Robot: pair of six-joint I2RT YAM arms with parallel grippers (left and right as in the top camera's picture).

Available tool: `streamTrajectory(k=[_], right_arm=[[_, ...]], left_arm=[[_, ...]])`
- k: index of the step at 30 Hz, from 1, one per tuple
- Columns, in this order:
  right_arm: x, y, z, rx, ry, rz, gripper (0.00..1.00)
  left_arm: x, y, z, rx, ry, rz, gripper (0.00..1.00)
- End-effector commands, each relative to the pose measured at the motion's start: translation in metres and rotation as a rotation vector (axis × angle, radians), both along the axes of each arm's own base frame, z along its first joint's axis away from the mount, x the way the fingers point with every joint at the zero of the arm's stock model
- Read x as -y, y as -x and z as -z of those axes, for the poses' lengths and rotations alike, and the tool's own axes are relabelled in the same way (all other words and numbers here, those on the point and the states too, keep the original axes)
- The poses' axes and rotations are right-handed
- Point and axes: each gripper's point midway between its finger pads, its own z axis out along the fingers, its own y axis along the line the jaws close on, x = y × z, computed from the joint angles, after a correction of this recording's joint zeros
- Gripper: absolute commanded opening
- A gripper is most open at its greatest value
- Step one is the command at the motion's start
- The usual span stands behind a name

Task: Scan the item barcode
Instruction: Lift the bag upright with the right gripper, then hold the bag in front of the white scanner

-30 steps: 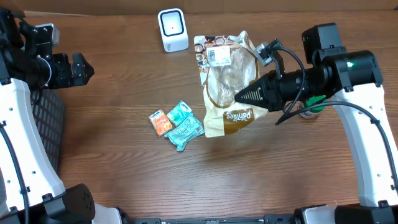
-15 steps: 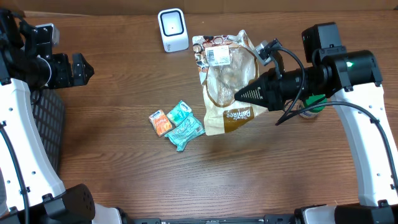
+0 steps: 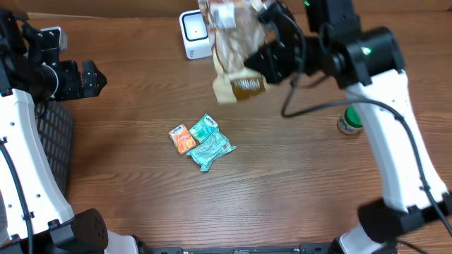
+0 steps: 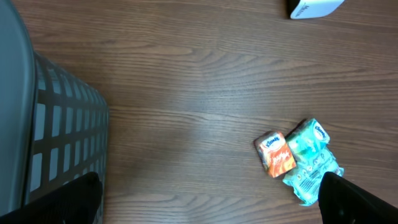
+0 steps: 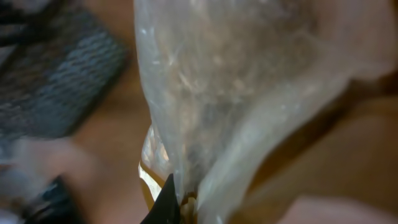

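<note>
Two arms stand at a brown wood-grain table, which fills nearly the whole overhead view. A black mesh basket sits at its left edge. A few small packets, orange and teal, lie bunched near the middle, and a green-capped bottle stands on the right. The white scanner sits at the far edge, its right side covered by the bag. The bag's top is cut off by the frame, and the right wrist view of it is too blurred to read. The bag is clear plastic with a tan printed band at the bottom, and it hangs just beside the scanner. The right gripper is clamped on the bag's right side. The left gripper hovers over the table's left edge, fingers wide apart.
</note>
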Motion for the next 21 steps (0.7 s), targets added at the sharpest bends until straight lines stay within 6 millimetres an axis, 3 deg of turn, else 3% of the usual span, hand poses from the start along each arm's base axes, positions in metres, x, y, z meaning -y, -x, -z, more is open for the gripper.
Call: streamTrajectory(k=[1, 4, 6, 9, 14, 21], right_arm=[[0.023, -0.075, 0.033, 0.134, 0.279, 0.273, 0.04], [0.034, -0.132, 0.053, 0.294, 0.445, 0.466, 0.04], [0.04, -0.159, 0.062, 0.388, 0.539, 0.566, 0.04], [0.035, -0.191, 0.086, 0.504, 0.701, 0.562, 0.04], [0.007, -0.217, 0.131, 0.618, 0.888, 0.446, 0.04], [-0.044, -0.221, 0.178, 0.705, 1.006, 0.241, 0.04]], left_arm=[[0.0, -0.001, -0.004, 0.015, -0.012, 0.017, 1.0], [0.0, -0.001, -0.004, 0.015, -0.012, 0.018, 1.0], [0.0, -0.001, -0.004, 0.015, -0.012, 0.018, 0.99], [0.001, -0.001, -0.004, 0.015, -0.012, 0.02, 1.0], [0.0, -0.001, -0.004, 0.015, -0.012, 0.018, 1.0], [0.001, -0.001, -0.004, 0.015, -0.012, 0.019, 0.99]])
